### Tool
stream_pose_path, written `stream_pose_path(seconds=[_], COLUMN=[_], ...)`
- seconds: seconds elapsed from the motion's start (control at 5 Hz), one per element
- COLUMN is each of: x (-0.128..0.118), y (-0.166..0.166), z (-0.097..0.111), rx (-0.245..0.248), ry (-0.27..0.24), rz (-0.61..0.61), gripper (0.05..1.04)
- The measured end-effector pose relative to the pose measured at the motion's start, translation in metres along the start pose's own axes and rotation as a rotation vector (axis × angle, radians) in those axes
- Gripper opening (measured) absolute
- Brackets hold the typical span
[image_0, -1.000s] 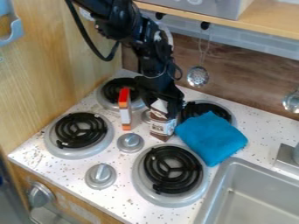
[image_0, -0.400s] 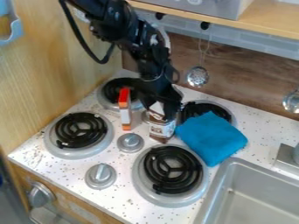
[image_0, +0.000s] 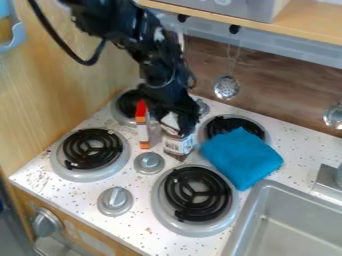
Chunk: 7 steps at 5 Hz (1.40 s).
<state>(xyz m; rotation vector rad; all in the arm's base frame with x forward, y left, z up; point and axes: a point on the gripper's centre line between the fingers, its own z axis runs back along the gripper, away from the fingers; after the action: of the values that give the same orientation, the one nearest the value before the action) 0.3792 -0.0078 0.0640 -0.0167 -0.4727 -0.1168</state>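
Probably at the carrying step near centre, with the pincer (image_0: 175, 126) grasping the labelled container (image_0: 178, 146); next, likely lower steadily, clear of the orange-and-white box (image_0: 143, 132).

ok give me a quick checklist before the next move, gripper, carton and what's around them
- Gripper at the top of the brown-and-white carton: ok
- Secure hold on the carton: cannot tell
- Carton base flat on the stovetop: cannot tell
- Orange-and-white box, beside the carton, upright: ok
- Blue cloth off the rear right burner: not ok, it overlaps the burner's near edge
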Motion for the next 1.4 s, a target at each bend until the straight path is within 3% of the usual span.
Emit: stream_pose_path(seconds=[0.4,0.6,1.0,1.4], x=[-0.028,-0.035,-0.04,-0.036], y=[-0.003,-0.013,-0.053,-0.069], z=[0.035,0.045,0.038,0.033], rx=[0.014,-0.007,-0.073,-0.095], ry=[-0.011,-0.012,0.034,0.056], rz=[-0.011,-0.031,-0.152,-0.197], gripper=[0.818,0.818,0.818,0.818])
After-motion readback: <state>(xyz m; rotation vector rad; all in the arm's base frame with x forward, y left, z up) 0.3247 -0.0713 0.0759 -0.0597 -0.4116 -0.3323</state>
